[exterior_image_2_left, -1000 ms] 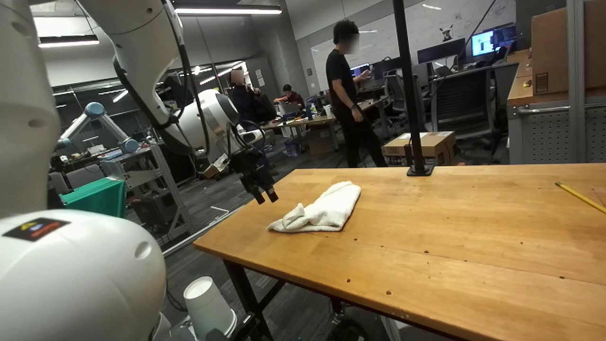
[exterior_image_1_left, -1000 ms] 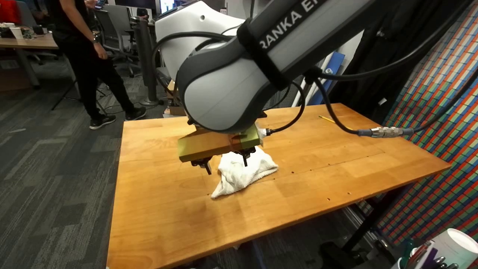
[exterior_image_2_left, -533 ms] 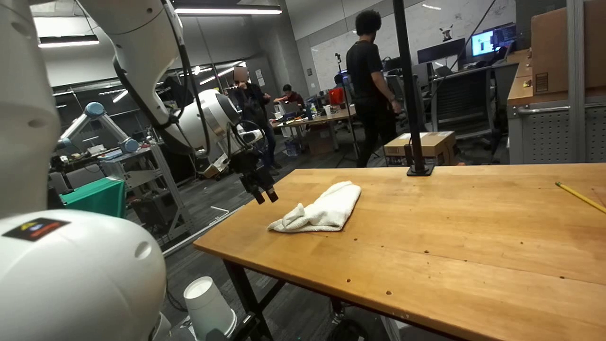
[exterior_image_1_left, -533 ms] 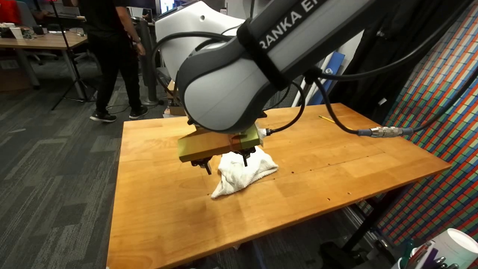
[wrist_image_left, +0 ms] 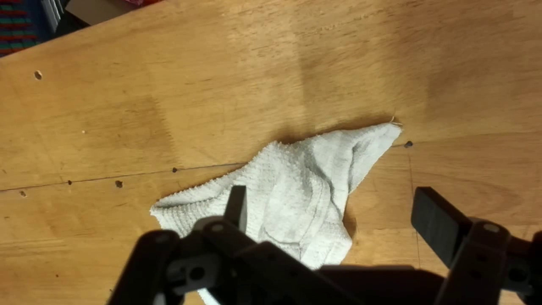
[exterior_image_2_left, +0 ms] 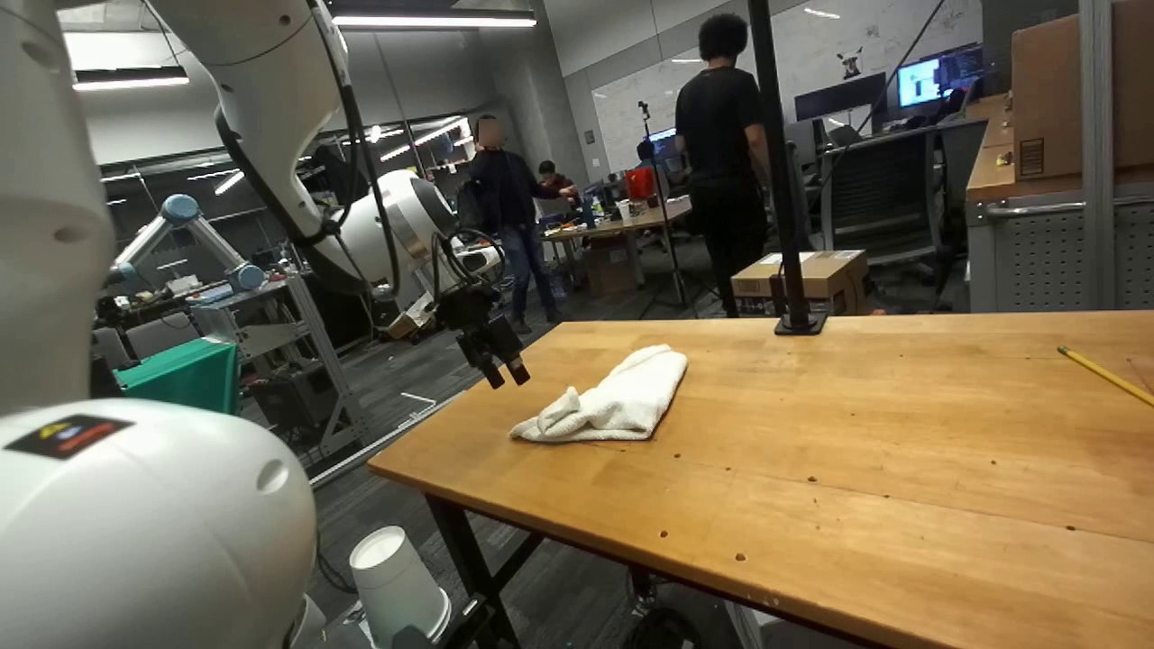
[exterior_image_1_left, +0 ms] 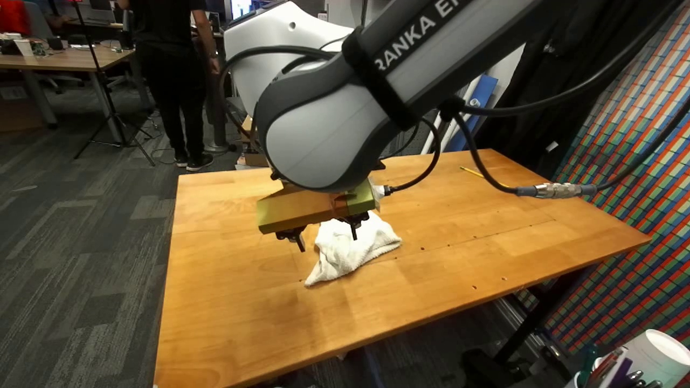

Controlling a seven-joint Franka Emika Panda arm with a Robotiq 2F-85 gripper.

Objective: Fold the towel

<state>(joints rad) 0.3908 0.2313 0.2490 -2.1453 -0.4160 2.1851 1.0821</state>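
A white towel (exterior_image_1_left: 345, 261) lies crumpled and partly folded over itself on the wooden table (exterior_image_1_left: 242, 323). In an exterior view the towel (exterior_image_2_left: 631, 397) has a small raised fold at its near-left part. My gripper (exterior_image_1_left: 328, 243) is open, empty and above the table; in an exterior view the gripper (exterior_image_2_left: 509, 382) hangs near the table's left end. In the wrist view the towel (wrist_image_left: 292, 199) has a pointed corner at upper right. There the open gripper (wrist_image_left: 330, 199) has one finger over the towel and the other over bare wood. The gripper hides the towel's lower part.
A yellow pencil (exterior_image_2_left: 1107, 374) lies farther along the table. A black pole (exterior_image_2_left: 783, 198) stands at the table edge. White cups (exterior_image_2_left: 397, 577) stand beside the robot base, below the table top. A black cable (exterior_image_1_left: 474, 145) loops from the arm. People stand in the background.
The arm, gripper and towel have not visibly moved. Only people in the background have walked and turned.
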